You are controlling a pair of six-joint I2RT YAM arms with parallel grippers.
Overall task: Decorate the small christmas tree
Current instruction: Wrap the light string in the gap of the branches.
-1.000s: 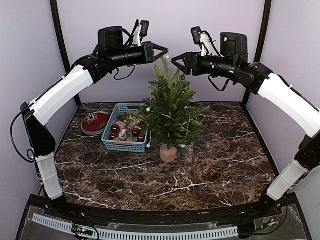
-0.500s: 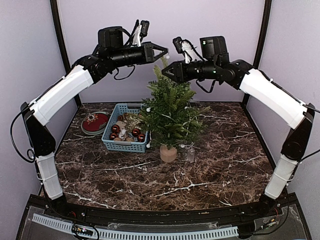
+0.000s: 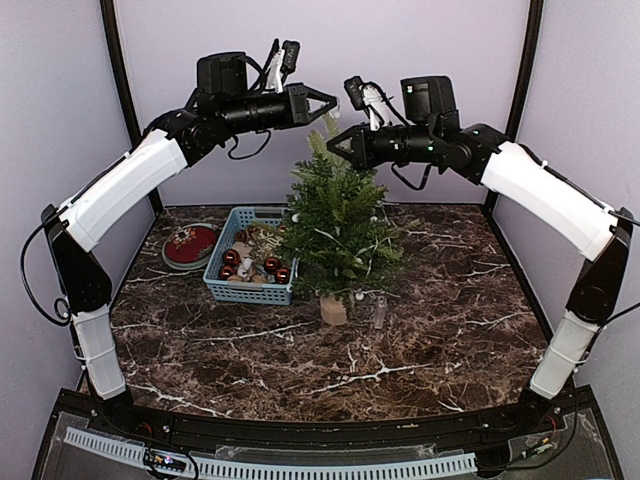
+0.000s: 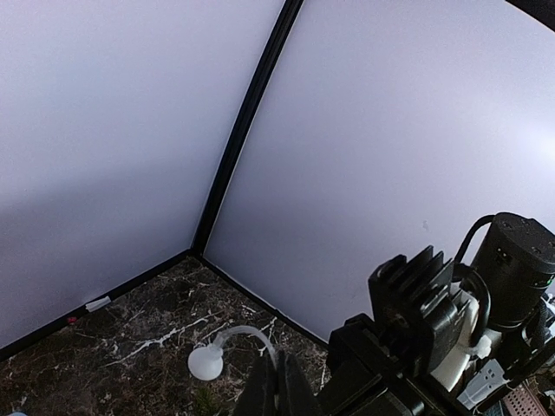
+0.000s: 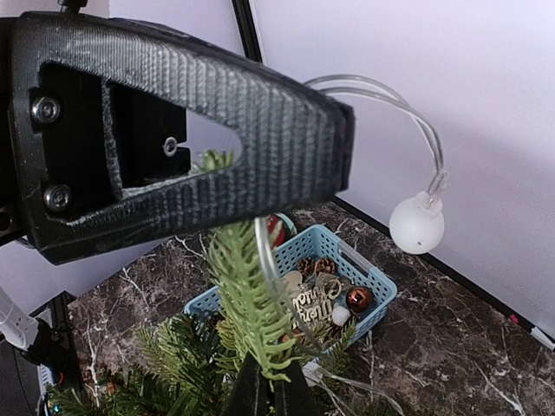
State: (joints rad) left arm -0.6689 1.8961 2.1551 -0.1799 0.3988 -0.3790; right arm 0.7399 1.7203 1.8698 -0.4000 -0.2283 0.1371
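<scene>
Treetop work: my right gripper (image 3: 334,143) pinches shut on the top sprig of the small christmas tree (image 3: 335,225), mid-surface (image 3: 450,330) just beside the blue basket (image 3: 213,284). My left gripper (image 3: 330,102) clamps the clear light string (image 5: 416,224) above. A sideways pull could topple the tree or snag the string.

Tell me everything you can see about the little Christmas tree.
The Christmas tree is a small artificial fir with bushy green needle branches and a pale wooden base. It stands on the marbled table, just right of the blue basket. A clear light string with white bulbs threads its branches. The right gripper has its jaws shut on the top sprig.
</scene>
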